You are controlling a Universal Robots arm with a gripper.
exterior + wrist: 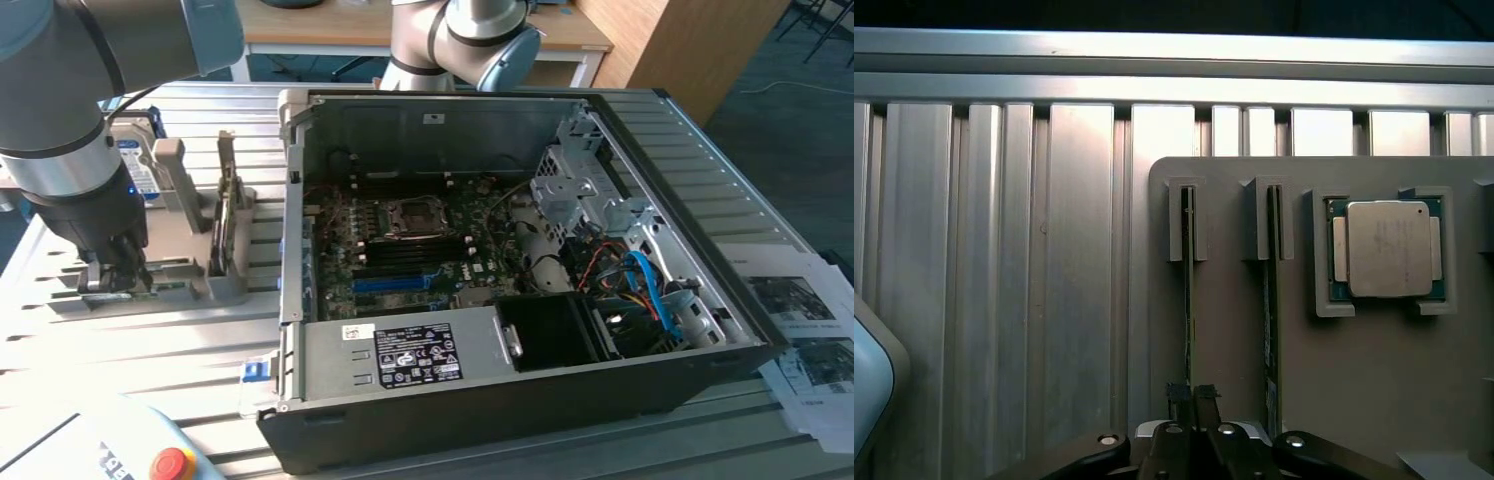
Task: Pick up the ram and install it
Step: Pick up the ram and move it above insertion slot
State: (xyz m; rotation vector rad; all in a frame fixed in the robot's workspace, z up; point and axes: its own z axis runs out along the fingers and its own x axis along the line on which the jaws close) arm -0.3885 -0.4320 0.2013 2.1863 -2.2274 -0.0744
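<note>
The ram (1189,300) is a thin green stick standing on edge in a slot of the grey holder (1354,380). A second stick (1269,330) stands in the neighbouring slot. My gripper (1192,398) is down over the first stick's middle, its fingertips (1179,395) drawn together on the board's edge. In the exterior view my gripper (114,272) is lowered onto the grey holder (187,275) at the exterior view's left, beside the open computer case (534,380). The motherboard's blue slot (394,283) lies inside the case.
A square silver processor chip (1389,248) sits in a pocket of the holder beyond the sticks. The ribbed metal table (1004,250) carries everything. A pendant with a red button (167,463) lies at the near left, papers (801,320) at the right.
</note>
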